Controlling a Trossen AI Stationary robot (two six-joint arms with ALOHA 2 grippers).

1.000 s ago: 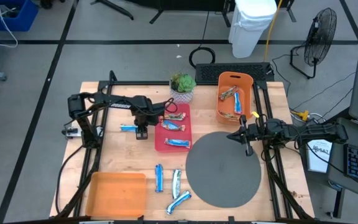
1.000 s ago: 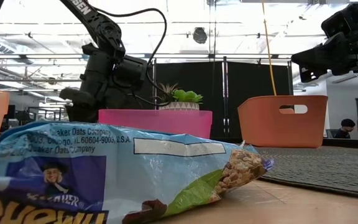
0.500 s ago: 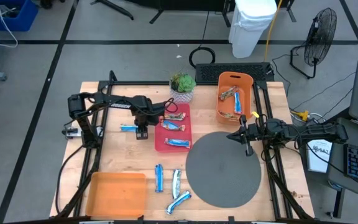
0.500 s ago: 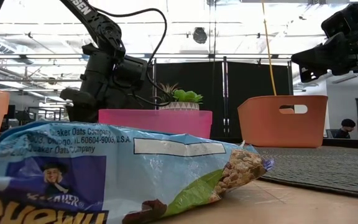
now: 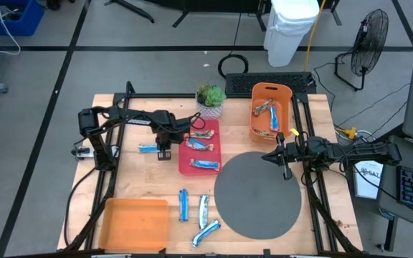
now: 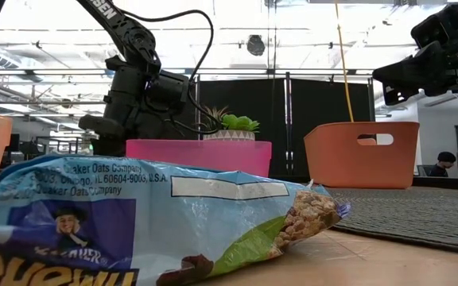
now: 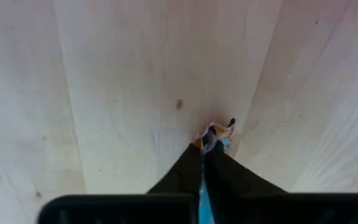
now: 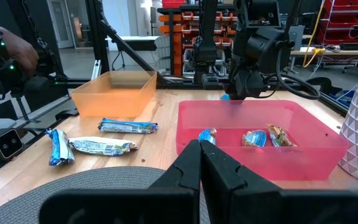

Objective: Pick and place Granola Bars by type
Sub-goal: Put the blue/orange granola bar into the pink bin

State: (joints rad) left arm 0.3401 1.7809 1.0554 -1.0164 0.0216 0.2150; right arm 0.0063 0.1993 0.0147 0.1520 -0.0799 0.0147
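Observation:
My left gripper (image 5: pixel 163 151) (image 7: pixel 205 149) stands just left of the pink tray (image 5: pixel 185 166), pointing down, shut on a blue-and-white granola bar (image 5: pixel 148 147). The tray's floor bears three bars (image 5: pixel 203 164). Three more lie in the orange bin (image 5: pixel 269 110) at the far right. Three bars (image 5: pixel 183 204) (image 5: pixel 203 208) (image 5: pixel 206 233) rest flat on the wood near the front edge; one of these fills the low view (image 6: pixel 149 222). My right gripper (image 5: pixel 285 170) (image 8: pixel 201 163) hovers shut and empty at the grey mat's far edge. My left gripper pinches the blue-and-white bar between its two fingers, coming from above and pointing down. The wrapper's crimped end (image 7: pixel 216 130) sticks out past the fingertips, and a blue strip (image 7: pixel 202 196) runs between the fingers. The bar's other end (image 5: pixel 143 147) reaches toward the table's left, at table height.
An orange tray (image 5: pixel 135 222) sits at the near left corner. A round grey mat (image 5: pixel 258 193) covers the near right. A potted plant (image 5: pixel 210 99) stands behind the pink tray. Bare wood lies left of and in front of my left gripper.
My left gripper has shut on the blue-and-white bar without shifting along the table. The bar lies where it lay before.

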